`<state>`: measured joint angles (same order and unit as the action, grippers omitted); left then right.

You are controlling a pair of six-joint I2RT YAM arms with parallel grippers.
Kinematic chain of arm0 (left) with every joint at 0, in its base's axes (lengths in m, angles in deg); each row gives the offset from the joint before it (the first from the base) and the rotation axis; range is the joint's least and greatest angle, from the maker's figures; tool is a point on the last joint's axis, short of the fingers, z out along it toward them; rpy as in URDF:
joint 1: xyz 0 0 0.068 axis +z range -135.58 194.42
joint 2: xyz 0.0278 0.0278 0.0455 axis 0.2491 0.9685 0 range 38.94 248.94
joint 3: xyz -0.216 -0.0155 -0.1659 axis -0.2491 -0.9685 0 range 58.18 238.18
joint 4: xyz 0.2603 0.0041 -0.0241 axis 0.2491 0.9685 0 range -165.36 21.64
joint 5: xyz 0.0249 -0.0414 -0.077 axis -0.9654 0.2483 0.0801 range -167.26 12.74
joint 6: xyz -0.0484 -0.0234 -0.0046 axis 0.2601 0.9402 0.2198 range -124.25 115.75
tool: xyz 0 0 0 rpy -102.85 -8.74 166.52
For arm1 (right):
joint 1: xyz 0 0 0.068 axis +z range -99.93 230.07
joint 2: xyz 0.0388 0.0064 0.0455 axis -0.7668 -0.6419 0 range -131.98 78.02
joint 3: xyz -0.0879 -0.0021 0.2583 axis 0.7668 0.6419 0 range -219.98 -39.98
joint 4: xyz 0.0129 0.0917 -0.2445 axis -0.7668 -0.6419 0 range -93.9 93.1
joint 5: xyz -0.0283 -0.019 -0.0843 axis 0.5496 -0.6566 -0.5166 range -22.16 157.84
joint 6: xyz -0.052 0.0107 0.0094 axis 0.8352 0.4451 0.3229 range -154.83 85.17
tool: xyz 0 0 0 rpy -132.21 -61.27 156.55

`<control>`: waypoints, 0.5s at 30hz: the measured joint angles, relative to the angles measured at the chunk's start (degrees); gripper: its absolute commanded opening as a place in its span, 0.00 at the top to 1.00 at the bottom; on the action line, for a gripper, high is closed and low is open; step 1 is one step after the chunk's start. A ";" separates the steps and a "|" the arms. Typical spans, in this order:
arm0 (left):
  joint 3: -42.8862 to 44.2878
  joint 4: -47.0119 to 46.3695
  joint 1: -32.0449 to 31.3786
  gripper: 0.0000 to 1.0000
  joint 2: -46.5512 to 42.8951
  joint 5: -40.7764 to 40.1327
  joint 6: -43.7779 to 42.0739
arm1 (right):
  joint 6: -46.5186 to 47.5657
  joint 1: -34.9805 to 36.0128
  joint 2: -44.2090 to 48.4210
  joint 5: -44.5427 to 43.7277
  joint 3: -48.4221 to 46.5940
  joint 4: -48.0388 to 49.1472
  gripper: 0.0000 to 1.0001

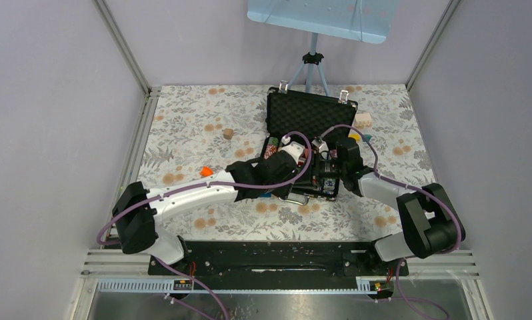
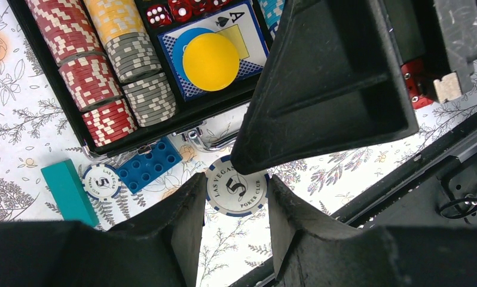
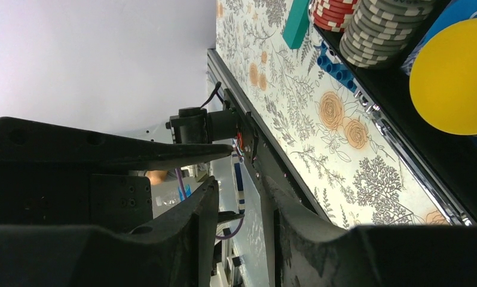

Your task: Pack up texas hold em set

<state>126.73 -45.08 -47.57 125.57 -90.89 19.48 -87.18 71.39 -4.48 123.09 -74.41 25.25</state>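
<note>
The black poker case [image 1: 309, 112] lies open on the floral table, its foam-lined lid upright. In the left wrist view its tray [image 2: 51, 95] holds rows of red, grey and yellow chips, red dice [image 2: 177, 10] and a yellow disc [image 2: 210, 61] on a card deck. My left gripper [image 2: 235, 180] is shut on the edges of a white-and-blue "5" poker chip [image 2: 236, 194], held flat just in front of the case. My right gripper [image 3: 242, 182] is open, and its fingers [image 2: 332, 89] straddle that chip, seen edge-on [image 3: 238, 179], without touching it.
A second "5" chip [image 2: 101, 181], a blue brick [image 2: 148, 165] and a teal brick [image 2: 69, 191] lie on the table by the case's front edge and handle [image 2: 209, 139]. An orange piece [image 1: 207, 171] and a small brown block [image 1: 228, 133] lie to the left. Pale bricks [image 1: 363, 120] sit right of the lid.
</note>
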 measured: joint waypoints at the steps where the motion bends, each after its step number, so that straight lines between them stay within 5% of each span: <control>1: 0.00 0.00 -0.04 0.64 -0.02 0.00 -0.02 | 0.00 0.09 -0.07 0.20 0.00 0.00 0.61; 15: 0.74 0.20 -0.26 0.64 -0.02 0.15 -0.87 | -0.50 1.18 -1.55 2.93 -0.11 2.05 0.63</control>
<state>127.47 -44.88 -47.84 125.55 -90.73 18.60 -87.69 72.57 -6.03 126.02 -74.52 27.31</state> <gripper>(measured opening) 0.392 0.389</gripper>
